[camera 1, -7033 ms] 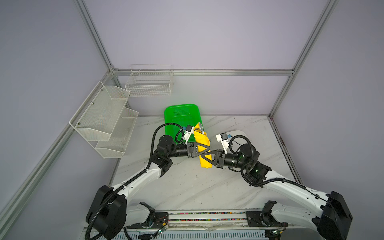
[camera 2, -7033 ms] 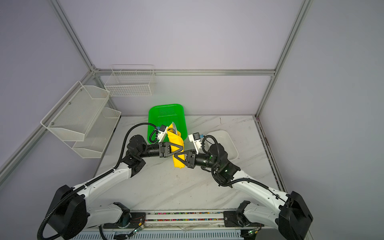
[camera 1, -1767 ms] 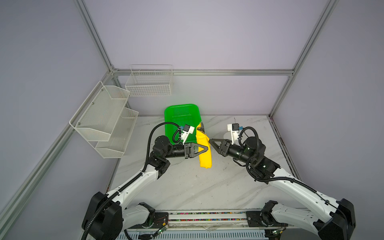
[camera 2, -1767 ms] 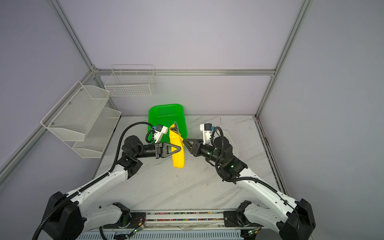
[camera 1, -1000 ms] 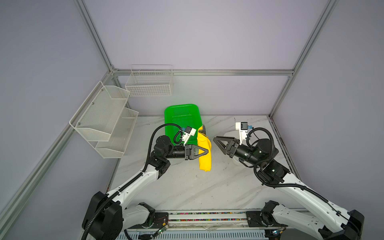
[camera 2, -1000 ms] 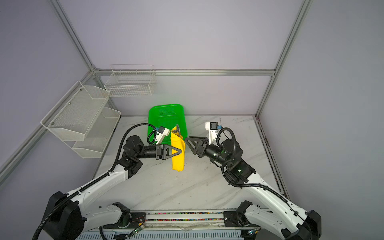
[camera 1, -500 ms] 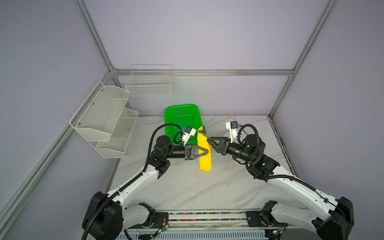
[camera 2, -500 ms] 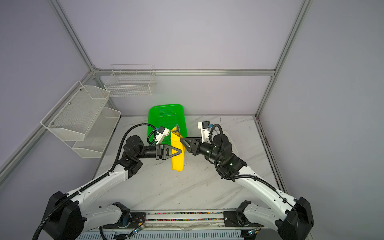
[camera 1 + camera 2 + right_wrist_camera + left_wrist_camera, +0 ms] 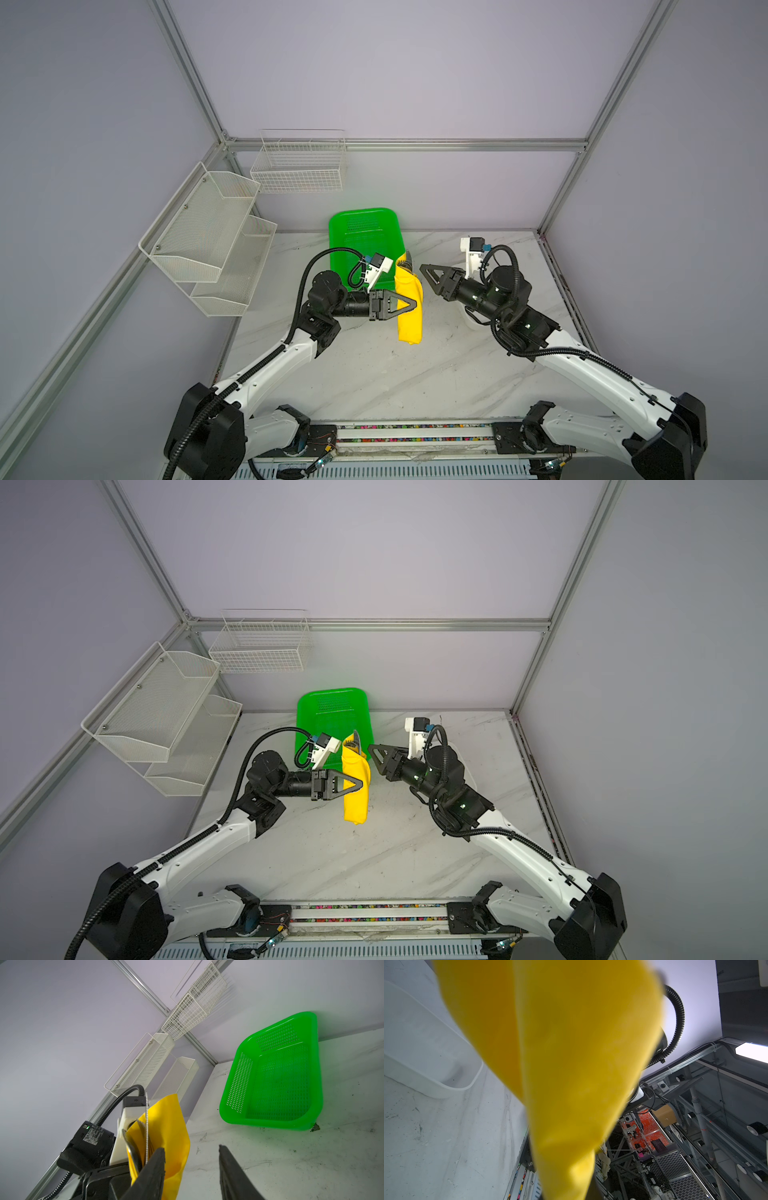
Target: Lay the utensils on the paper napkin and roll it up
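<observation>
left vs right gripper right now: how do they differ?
Grip: the left gripper is shut on the rolled paper napkin; the right gripper is open and holds nothing.
Load: the left gripper holds the roll roughly upright, with the utensils poking out of its top; the right gripper is close beside the roll's upper end.
Shared: both point inward at the roll, facing each other.

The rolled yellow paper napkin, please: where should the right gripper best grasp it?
Probably the napkin's upper stretch, between the left gripper clamped mid-length and the silver utensil tips on top, coming sideways from the right: the roll hangs roughly upright, that side free.
</observation>
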